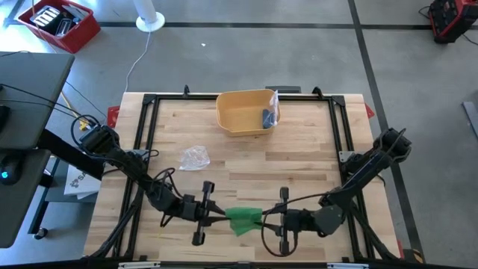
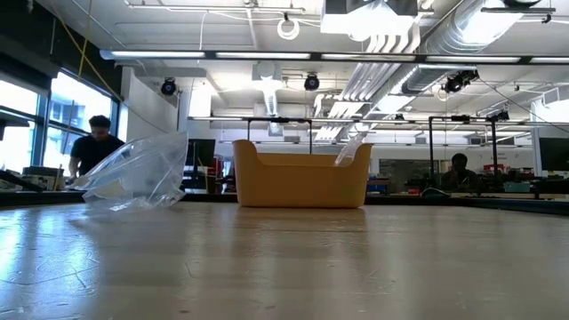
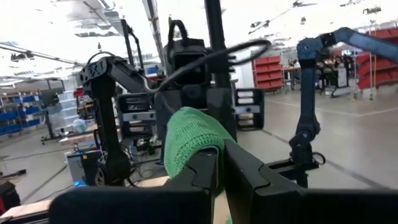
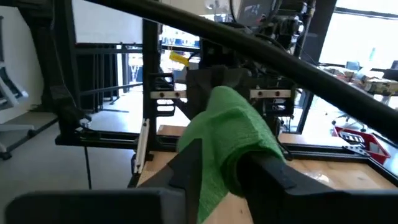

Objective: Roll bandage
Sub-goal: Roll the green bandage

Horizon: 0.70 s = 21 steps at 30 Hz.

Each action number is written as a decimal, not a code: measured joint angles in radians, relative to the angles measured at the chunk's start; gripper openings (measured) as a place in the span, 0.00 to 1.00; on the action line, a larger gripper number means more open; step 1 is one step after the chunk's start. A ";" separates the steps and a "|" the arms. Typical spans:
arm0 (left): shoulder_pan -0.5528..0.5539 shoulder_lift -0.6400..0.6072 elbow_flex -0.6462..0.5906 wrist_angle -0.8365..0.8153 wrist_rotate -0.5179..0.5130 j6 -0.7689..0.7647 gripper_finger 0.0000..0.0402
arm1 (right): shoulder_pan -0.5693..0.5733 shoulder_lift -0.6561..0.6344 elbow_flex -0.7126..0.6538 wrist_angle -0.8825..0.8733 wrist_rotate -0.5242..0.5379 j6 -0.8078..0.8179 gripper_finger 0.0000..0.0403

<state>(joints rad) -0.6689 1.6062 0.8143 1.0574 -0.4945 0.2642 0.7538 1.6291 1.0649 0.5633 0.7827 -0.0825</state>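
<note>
Near the table's [image 1: 299,161] front edge, both arms are raised and stretched inward, meeting at the green bandage [image 1: 243,219] between them. The left gripper [image 1: 221,216] has its fingers [image 3: 202,171] pressed together, pinching one end of the bandage. The right gripper [image 1: 266,218] is at the other end, fingers [image 4: 267,171] closing around the cloth. A yellow bin [image 1: 245,112] and a clear bag [image 1: 194,157] sit farther back

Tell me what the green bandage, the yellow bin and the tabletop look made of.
Green bandage: soft knitted or crepe fabric, matte; a woven texture shows.
Yellow bin: probably moulded plastic, smooth, with rounded corners and even colour.
Tabletop: wood, apparently butcher-block; jointed light planks with grain.
</note>
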 joint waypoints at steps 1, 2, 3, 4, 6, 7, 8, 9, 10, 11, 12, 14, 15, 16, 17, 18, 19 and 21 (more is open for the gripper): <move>0.000 0.000 0.000 -0.009 0.003 0.005 0.04 | -0.001 0.000 0.000 0.001 0.010 0.010 0.20; -0.002 -0.001 0.000 -0.018 0.009 0.014 0.06 | -0.001 0.000 0.000 0.001 0.027 0.025 0.17; -0.007 -0.001 0.000 -0.022 0.011 0.025 0.09 | -0.001 -0.001 0.000 0.001 0.037 0.040 0.13; -0.011 -0.001 0.000 -0.022 0.010 0.030 0.11 | -0.001 -0.003 0.000 -0.002 0.037 0.059 0.09; -0.012 -0.003 0.000 -0.018 0.009 0.022 0.18 | -0.001 -0.011 0.000 -0.008 0.036 0.103 0.03; -0.010 -0.003 0.000 -0.015 0.010 0.001 0.21 | -0.002 -0.014 0.000 -0.007 0.037 0.127 0.02; -0.008 -0.003 0.001 -0.013 0.012 -0.027 0.25 | -0.004 -0.018 0.000 -0.007 0.041 0.159 0.03; -0.001 -0.003 0.001 -0.010 0.015 -0.065 0.28 | -0.007 -0.019 0.000 -0.006 0.046 0.199 0.04; 0.007 -0.004 0.001 -0.010 0.018 -0.117 0.31 | -0.010 -0.019 0.000 -0.003 0.049 0.238 0.04; 0.015 -0.004 0.001 -0.011 0.019 -0.187 0.34 | -0.012 -0.020 0.000 0.000 0.051 0.269 0.04; 0.025 -0.003 0.001 -0.012 0.017 -0.271 0.37 | -0.015 -0.020 0.000 -0.001 0.054 0.297 0.04; 0.045 -0.003 0.000 -0.019 -0.006 -0.429 0.40 | -0.022 -0.022 0.000 -0.013 0.060 0.333 0.03; 0.054 -0.003 0.000 -0.034 -0.013 -0.475 0.41 | -0.025 -0.023 0.000 -0.019 0.063 0.345 0.02; 0.059 -0.003 0.000 -0.056 -0.019 -0.502 0.42 | -0.027 -0.023 0.000 -0.024 0.063 0.354 0.02; 0.062 -0.003 0.000 -0.082 -0.024 -0.512 0.42 | -0.028 -0.023 0.000 -0.030 0.063 0.357 0.01; 0.062 -0.003 0.000 -0.100 -0.033 -0.513 0.42 | -0.028 -0.022 0.000 -0.035 0.062 0.360 0.01; 0.061 -0.002 0.000 -0.113 -0.042 -0.501 0.41 | -0.029 -0.021 0.000 -0.036 0.062 0.357 0.01; 0.060 -0.002 0.000 -0.128 -0.050 -0.468 0.35 | -0.027 -0.021 0.000 -0.034 0.062 0.341 0.03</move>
<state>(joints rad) -0.6094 1.6039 0.8146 0.9294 -0.5445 -0.2041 0.7271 1.6081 1.0649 0.5289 0.8444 0.2589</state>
